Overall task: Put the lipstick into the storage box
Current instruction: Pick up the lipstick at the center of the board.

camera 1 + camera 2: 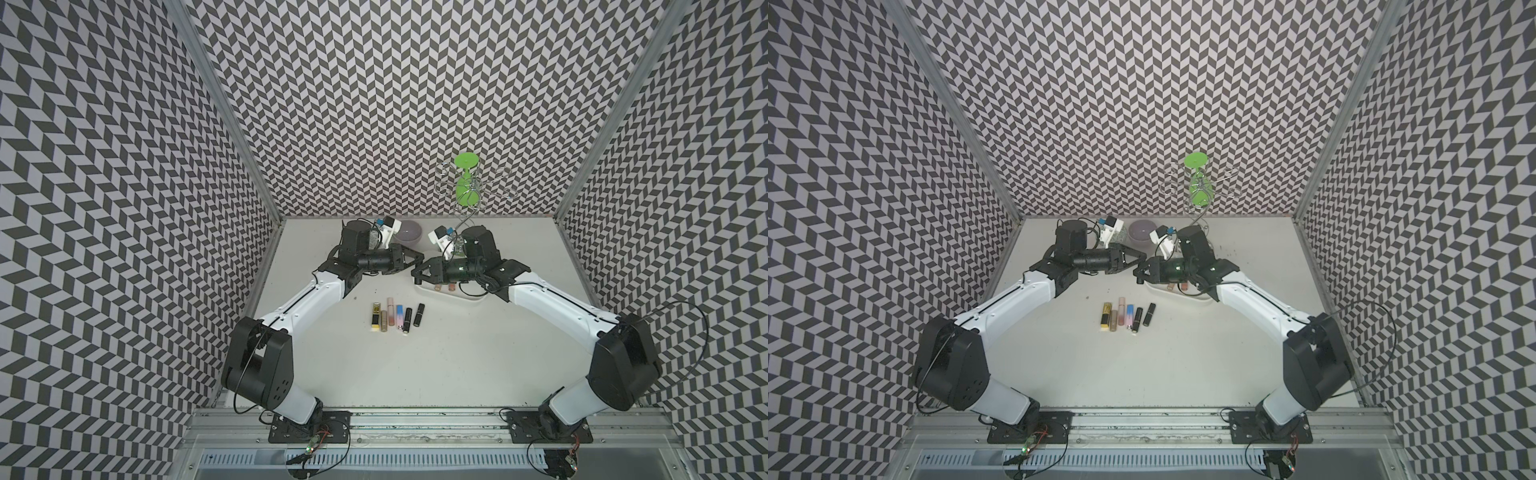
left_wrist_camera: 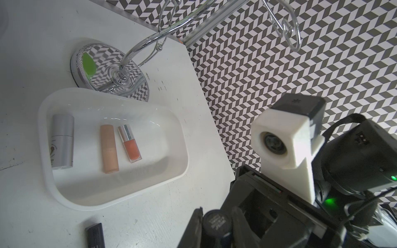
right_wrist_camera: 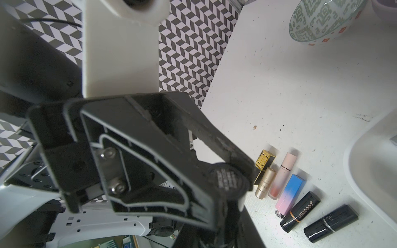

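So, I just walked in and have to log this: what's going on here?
The left gripper and right gripper are both shut on one black lipstick, above the table beside the box. It looks like a handover. The box holds three tubes; six more lie in a row on the table.

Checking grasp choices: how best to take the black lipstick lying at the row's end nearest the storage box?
Grip the black lipstick mid-barrel from above, closing across its width: it lies flat, with bare table along both long sides.
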{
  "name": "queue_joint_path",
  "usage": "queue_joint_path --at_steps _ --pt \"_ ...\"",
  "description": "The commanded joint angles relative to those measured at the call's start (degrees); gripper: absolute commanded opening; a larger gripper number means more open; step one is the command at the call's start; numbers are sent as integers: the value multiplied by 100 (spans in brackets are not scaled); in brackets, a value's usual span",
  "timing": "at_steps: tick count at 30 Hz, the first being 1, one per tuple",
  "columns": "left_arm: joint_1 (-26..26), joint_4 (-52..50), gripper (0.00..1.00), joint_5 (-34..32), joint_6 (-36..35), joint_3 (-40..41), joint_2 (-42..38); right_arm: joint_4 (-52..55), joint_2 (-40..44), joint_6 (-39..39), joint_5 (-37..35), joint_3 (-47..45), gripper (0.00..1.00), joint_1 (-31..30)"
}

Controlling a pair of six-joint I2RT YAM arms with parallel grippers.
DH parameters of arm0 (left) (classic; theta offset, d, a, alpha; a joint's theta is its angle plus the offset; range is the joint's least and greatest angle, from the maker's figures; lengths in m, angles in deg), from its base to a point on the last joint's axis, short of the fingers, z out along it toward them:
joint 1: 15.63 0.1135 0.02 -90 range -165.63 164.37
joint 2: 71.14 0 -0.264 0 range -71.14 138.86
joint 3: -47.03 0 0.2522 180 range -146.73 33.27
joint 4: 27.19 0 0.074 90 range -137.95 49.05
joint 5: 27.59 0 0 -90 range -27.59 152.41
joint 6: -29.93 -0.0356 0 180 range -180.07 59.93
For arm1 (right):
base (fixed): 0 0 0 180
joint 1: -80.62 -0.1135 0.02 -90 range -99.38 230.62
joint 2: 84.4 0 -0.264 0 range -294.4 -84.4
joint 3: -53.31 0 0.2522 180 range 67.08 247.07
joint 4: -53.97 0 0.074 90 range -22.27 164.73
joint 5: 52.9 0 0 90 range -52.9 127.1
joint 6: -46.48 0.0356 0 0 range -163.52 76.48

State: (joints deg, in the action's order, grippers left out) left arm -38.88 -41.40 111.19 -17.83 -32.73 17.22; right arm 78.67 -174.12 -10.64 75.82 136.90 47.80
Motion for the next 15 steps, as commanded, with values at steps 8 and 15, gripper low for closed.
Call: queue_joint_path --at_steps 8,15 --pt "8 -168 50 1 26 -128 -152 5 21 -316 -357 205 17 41" --pt "134 -437 55 -169 -176 -215 -210 564 92 -533 -533 154 16 433"
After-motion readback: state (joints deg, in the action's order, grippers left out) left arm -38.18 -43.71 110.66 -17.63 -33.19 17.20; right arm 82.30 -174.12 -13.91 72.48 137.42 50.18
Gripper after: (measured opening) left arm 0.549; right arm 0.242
